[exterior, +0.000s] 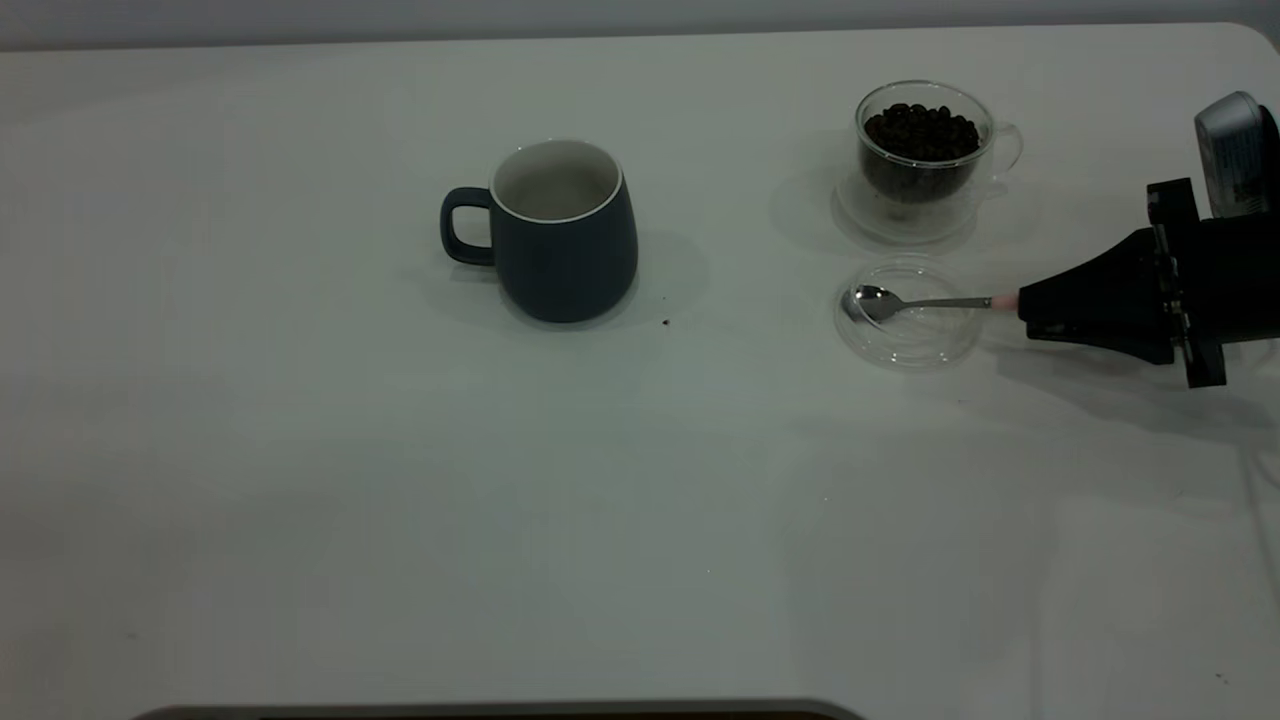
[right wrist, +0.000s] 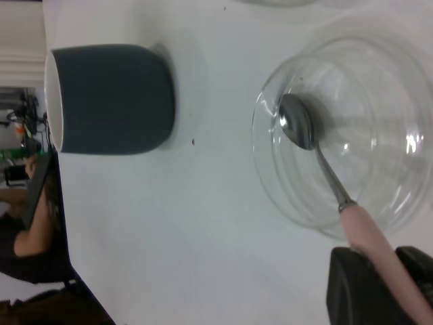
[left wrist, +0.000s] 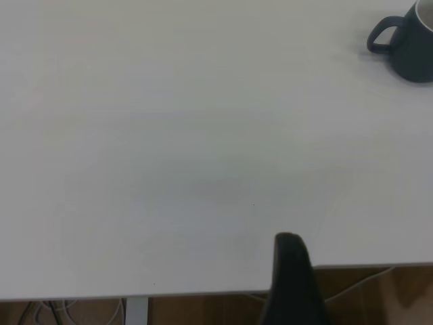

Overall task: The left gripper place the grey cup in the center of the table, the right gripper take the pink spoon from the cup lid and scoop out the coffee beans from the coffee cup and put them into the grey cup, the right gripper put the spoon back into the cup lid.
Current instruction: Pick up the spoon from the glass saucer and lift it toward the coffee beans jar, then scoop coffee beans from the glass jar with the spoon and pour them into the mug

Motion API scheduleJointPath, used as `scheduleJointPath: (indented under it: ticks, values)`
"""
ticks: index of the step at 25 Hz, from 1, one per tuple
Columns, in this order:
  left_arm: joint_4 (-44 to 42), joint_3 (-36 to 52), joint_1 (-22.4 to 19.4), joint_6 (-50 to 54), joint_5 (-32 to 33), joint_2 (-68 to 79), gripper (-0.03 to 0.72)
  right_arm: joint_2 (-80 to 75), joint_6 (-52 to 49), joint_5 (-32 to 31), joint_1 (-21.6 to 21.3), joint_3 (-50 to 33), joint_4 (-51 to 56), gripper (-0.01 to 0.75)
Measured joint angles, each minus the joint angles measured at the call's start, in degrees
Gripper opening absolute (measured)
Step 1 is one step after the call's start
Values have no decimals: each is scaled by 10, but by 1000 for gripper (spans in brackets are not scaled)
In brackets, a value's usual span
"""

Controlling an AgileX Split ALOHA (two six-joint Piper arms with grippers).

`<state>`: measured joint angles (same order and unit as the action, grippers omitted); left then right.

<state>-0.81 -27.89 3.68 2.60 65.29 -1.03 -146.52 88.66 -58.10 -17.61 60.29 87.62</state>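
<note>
The grey cup (exterior: 565,235) stands upright near the middle of the table, handle toward the left arm's side; it also shows in the right wrist view (right wrist: 111,98) and far off in the left wrist view (left wrist: 406,44). The glass coffee cup (exterior: 925,150) holds coffee beans (exterior: 920,130). Just in front of it lies the clear cup lid (exterior: 908,312) with the spoon (exterior: 905,303) resting in it, its metal bowl (right wrist: 298,122) inside the lid. My right gripper (right wrist: 385,277) is shut on the pink handle (right wrist: 369,233). My left gripper (left wrist: 292,271) sits back at the table's edge, away from everything.
A dark crumb (exterior: 666,322) lies on the white table (exterior: 400,500) just right of the grey cup. Wooden floor and cables show beyond the table's edge in the left wrist view.
</note>
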Motion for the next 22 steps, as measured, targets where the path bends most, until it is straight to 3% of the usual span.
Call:
scheduleJointPath:
  ticks: [13, 17, 22]
  values:
    - [0, 0, 0, 0, 0, 0, 569, 139, -3, 16, 0, -1, -116, 100]
    - [0, 0, 0, 0, 0, 0, 569, 201, -4, 15, 0, 3, -103, 100]
    - [0, 0, 0, 0, 0, 0, 569, 207, -30, 31, 0, 67, -74, 100]
